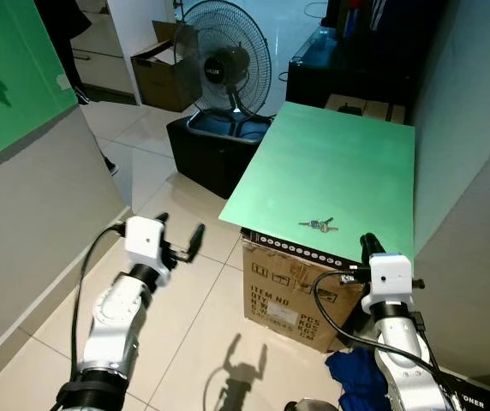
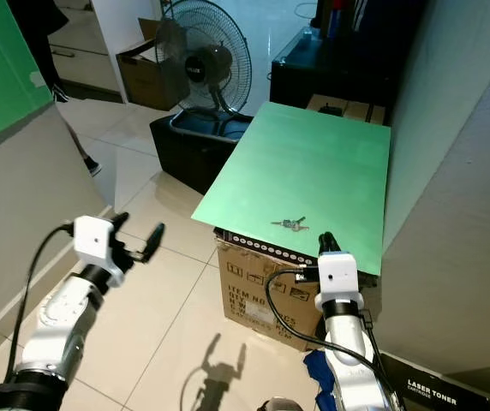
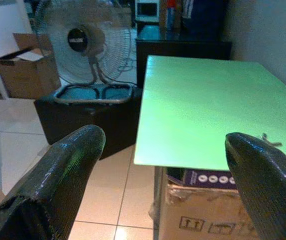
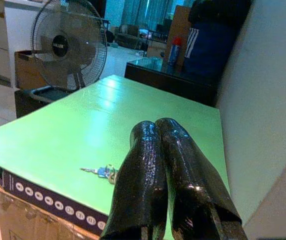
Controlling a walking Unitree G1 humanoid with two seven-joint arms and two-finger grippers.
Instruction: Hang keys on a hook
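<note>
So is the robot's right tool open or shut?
Shut. The right tool's two black fingers press together, holding nothing, near the keys on the green board.

Matt green board (image 1: 339, 163) on printed cardboard box (image 1: 292, 295); small metal keys (image 1: 319, 225); glossy floor tiles (image 1: 185, 342); wire-mesh fan (image 1: 226, 60).

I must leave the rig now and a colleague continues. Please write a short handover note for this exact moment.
Left gripper: fingers open, holding nothing, raised over the tiled floor, left of the board.
Right gripper: fingers shut, holding nothing, at the board's near edge, short of the keys.
The small bunch of metal keys lies on the flat green board, near its front edge; the board rests on a brown cardboard box.
Done: nothing yet; keys not picked up.
Left: grasp the keys, find the hook, hang them.
</note>
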